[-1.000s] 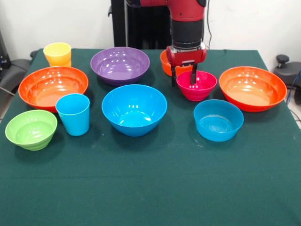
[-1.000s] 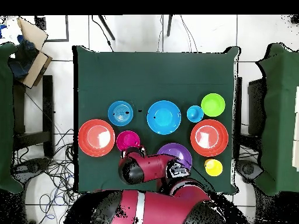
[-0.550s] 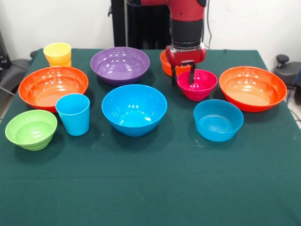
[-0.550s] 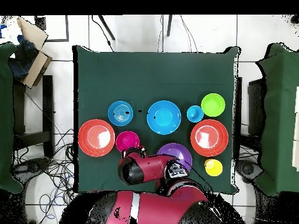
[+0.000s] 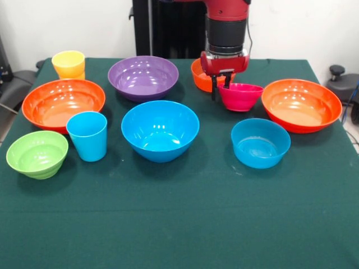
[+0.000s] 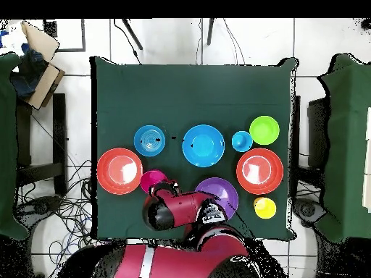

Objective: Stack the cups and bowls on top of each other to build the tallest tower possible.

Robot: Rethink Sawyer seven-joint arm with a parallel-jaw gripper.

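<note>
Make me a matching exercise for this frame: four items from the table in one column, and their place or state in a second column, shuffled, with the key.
Items, as the front view shows them:
1. magenta bowl
2. yellow cup
3. lime green bowl
4. large blue bowl

Places or states:
A. in the middle of the table
B. held by its rim in the claw, tilted
C. at the far left corner, upright
D. nearest on the left, beside the blue cup

Pairs: 1-B, 2-C, 3-D, 4-A
</note>
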